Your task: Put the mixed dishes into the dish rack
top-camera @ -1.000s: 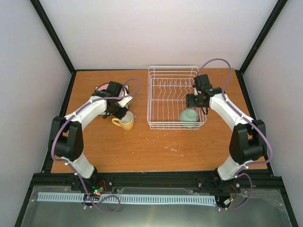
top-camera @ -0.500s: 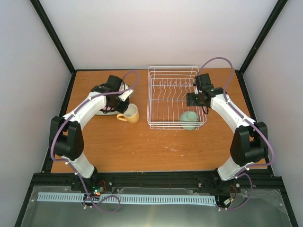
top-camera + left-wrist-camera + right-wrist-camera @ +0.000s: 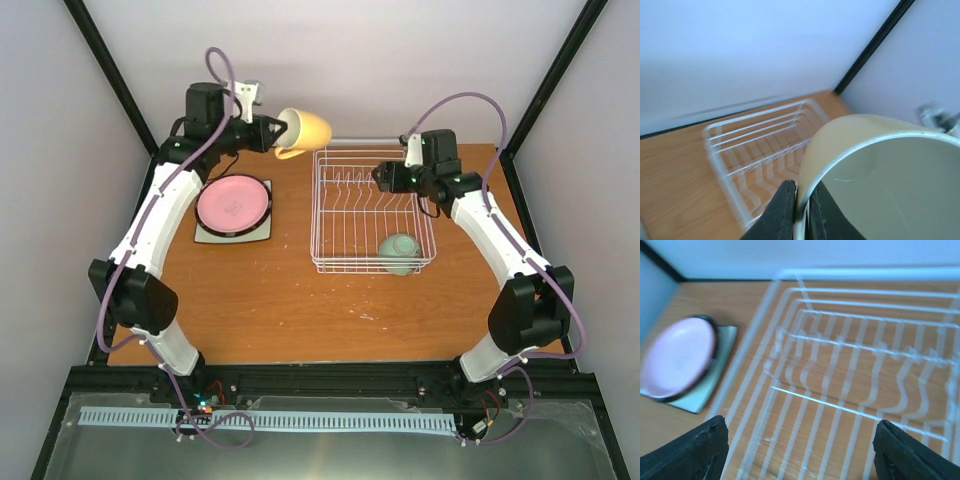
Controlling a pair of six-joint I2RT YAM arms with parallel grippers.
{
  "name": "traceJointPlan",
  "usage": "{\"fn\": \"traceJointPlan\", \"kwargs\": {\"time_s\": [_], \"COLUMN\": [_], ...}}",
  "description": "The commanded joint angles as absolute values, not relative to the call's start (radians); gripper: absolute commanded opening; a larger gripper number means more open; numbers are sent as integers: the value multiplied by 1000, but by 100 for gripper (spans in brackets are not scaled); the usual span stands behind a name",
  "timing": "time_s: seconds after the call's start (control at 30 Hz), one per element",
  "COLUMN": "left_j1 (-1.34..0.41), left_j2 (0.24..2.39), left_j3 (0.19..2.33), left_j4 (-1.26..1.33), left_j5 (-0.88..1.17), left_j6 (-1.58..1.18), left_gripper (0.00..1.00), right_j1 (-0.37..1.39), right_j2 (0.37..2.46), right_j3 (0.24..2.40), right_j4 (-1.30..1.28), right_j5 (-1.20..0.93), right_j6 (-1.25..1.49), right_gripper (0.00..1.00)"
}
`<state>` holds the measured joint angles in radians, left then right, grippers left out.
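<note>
The yellow mug (image 3: 306, 128) is up in the air at the upper middle of the overhead view, tipped on its side, just past the far left corner of the white dish rack (image 3: 322, 215). The left gripper (image 3: 272, 132) holds it. The left wrist view shows what the overhead cannot: the two dark fingers (image 3: 781, 212) are pinched on the mug's rim, one outside the wall and one inside.

The right gripper (image 3: 385, 178) hangs over the rack's upper right part. In its own camera the fingers (image 3: 692, 455) sit wide apart at the lower corners with nothing between them, only rack wires below.

Only the overhead view shows the one pale-green bowl (image 3: 400, 250), which sits in the rack's lower right corner. Left of the rack lies one stack on the wooden table (image 3: 300, 300). It has a pink plate (image 3: 233, 204) on top, a dark-rimmed plate (image 3: 714, 351) under it and a pale square plate (image 3: 262, 232) at the bottom, so I count three plates.
</note>
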<state>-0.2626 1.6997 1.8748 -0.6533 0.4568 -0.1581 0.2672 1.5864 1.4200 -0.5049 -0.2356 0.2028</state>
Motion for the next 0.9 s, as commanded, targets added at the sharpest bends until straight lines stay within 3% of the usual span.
{"fn": "traceJointPlan", "kwargs": {"time_s": [0.0,0.17,0.33,0.6,0.87], "left_j1": [-180,-176,-182,-221,-253], "left_j2": [1699,1794,1865,1978,2006], "left_j3": [1702,1584,1473,1563,1559], "left_j4": [-22,560,1026,1208,1207], "left_j5": [888,1046,963,876,857], "left_j6": [-772,-1329,-1739,-1971,-1984], "left_gripper": [1,1,1,1,1], "right_j1": [267,266,277,309,336], "right_j2": [1595,1608,1645,1700,1750], "right_j3": [1444,1392,1386,1381,1459], "right_j4": [-341,-118,9,89,156], "right_j5": [-544,-724,-805,-819,-860], "right_j6": [199,226,284,291,374], "right_gripper": [78,76,72,69,71]}}
